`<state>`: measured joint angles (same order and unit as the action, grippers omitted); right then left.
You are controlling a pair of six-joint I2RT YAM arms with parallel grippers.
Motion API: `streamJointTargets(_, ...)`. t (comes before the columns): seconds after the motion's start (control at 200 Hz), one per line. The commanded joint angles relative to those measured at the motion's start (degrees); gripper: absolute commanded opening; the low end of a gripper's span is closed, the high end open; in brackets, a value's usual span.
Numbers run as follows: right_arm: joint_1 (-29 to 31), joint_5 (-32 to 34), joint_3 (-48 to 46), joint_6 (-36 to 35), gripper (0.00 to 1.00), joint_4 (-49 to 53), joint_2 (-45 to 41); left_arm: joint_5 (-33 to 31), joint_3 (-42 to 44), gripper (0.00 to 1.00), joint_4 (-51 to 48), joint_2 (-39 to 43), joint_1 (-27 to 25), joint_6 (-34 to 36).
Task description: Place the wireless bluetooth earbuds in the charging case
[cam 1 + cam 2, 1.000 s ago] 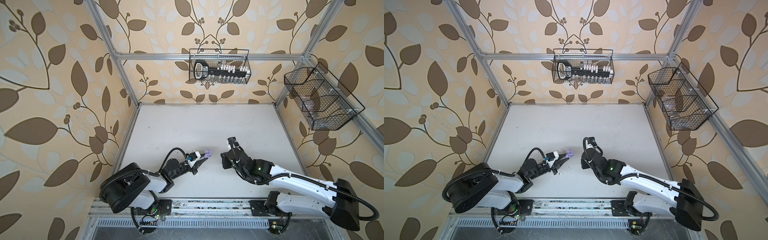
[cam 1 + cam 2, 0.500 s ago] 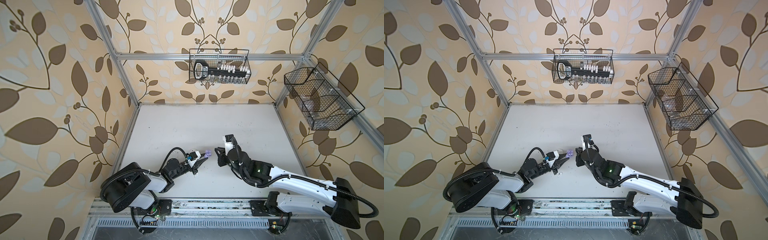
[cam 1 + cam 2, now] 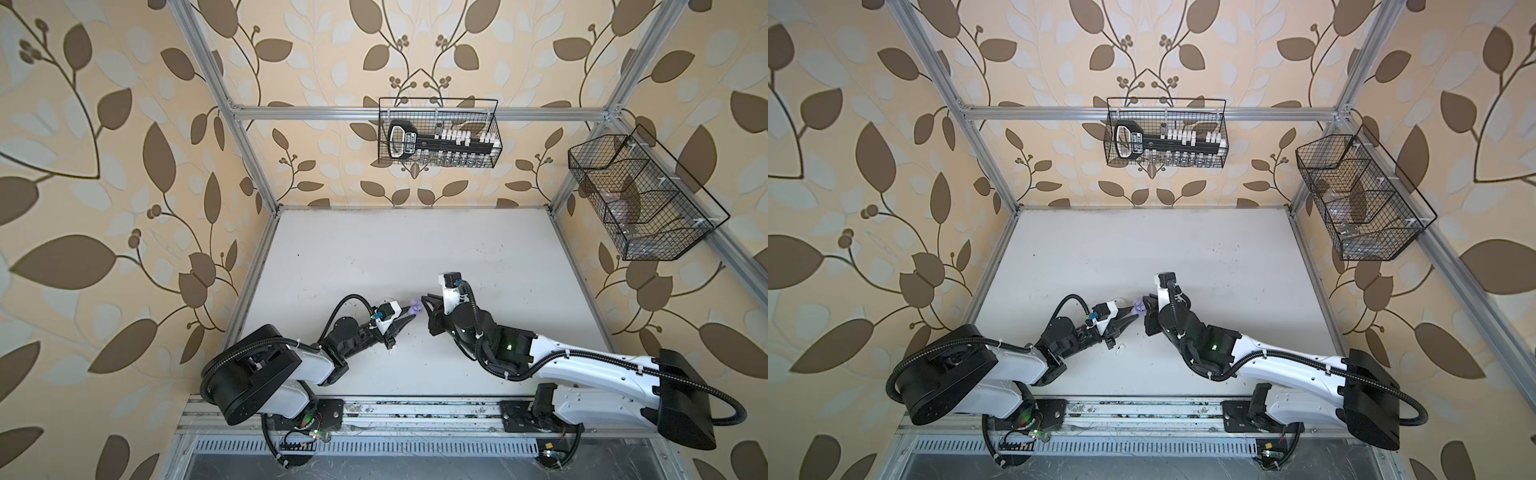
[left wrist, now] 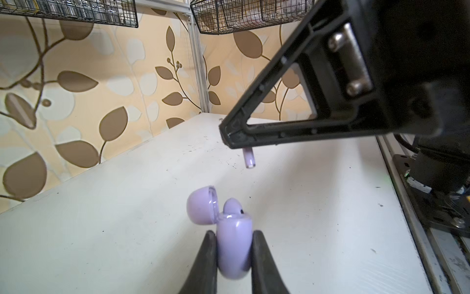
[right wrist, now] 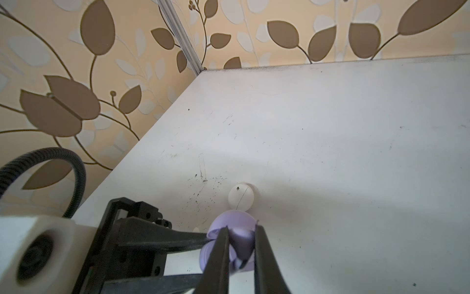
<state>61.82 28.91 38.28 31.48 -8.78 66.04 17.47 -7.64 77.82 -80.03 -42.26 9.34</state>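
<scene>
While in tool [image 5: 241, 230], earbud [image 4: 248, 159] near case [image 4: 234, 244]

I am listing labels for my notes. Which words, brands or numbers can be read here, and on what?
None can be read. The pale label on the black handled tool in the black wire basket on the back wall bears print, too small and blurred to read.

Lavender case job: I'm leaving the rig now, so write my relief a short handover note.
Left pincer: shut on the open lavender case. Right pincer: shut on a lavender earbud, stem down, above the case.
Done: the other lavender earbud sits in the case.
Left: seat the held one; white case looks closed on the table, one white earbud loose near the left pincer.
</scene>
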Motion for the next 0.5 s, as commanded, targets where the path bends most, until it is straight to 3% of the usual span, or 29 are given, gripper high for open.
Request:
streamJointTargets(0.0, 0.49, 2.51, -1.19, -1.34, 0.14, -4.09, 1.00, -0.69, -1.90, 0.00, 3.74, -0.29, 0.69, -0.64)
streamJointTargets(0.495, 1.94, 4.34, -4.36, -0.99, 0.13, -9.04, 2.60, -1.10, -1.94, 0.00, 3.72, -0.48, 0.69, -0.73)
